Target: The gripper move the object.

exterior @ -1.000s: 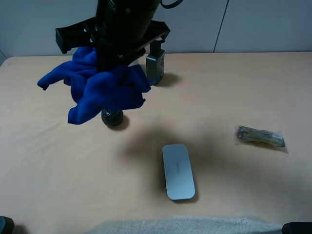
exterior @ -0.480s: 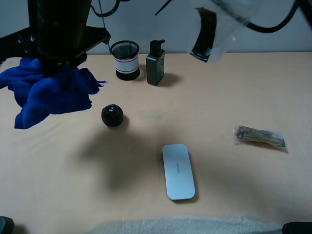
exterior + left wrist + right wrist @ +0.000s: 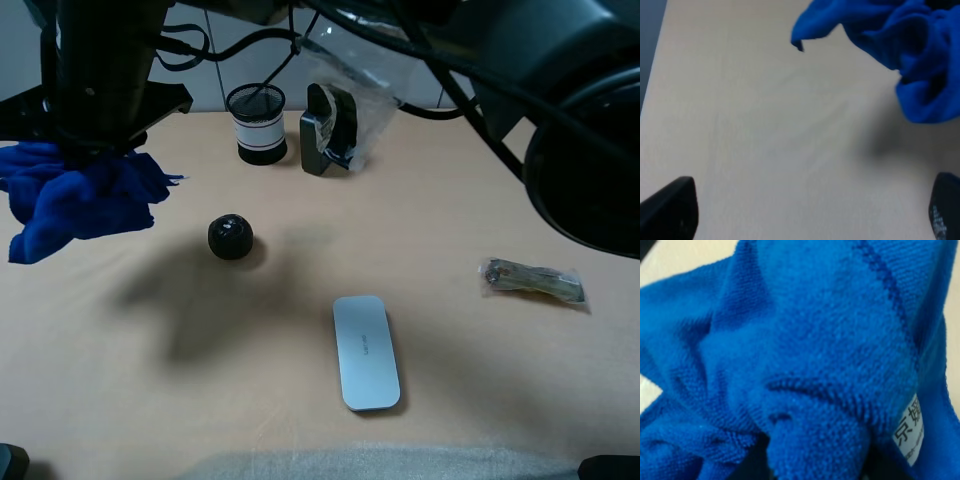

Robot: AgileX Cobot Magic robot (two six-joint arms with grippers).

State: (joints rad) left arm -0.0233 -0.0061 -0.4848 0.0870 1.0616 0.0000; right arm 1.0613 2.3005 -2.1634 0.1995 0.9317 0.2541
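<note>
A crumpled blue cloth hangs above the table's left side, held from above by my right gripper, whose black arm reaches across from the right. In the right wrist view the cloth fills the frame, with a white label at one edge, and hides the fingers. In the left wrist view the cloth hangs above bare tabletop. My left gripper is open, its two dark fingertips far apart and empty.
On the tan table stand a black ball, a mesh cup, a dark bottle, a grey flat case and a wrapped packet. The right arm's cables and clear plastic cover hang over the back.
My right gripper has carried the blue cloth from above the ball leftward to the table's left edge, a little lower. The mesh cup has come into sight.
</note>
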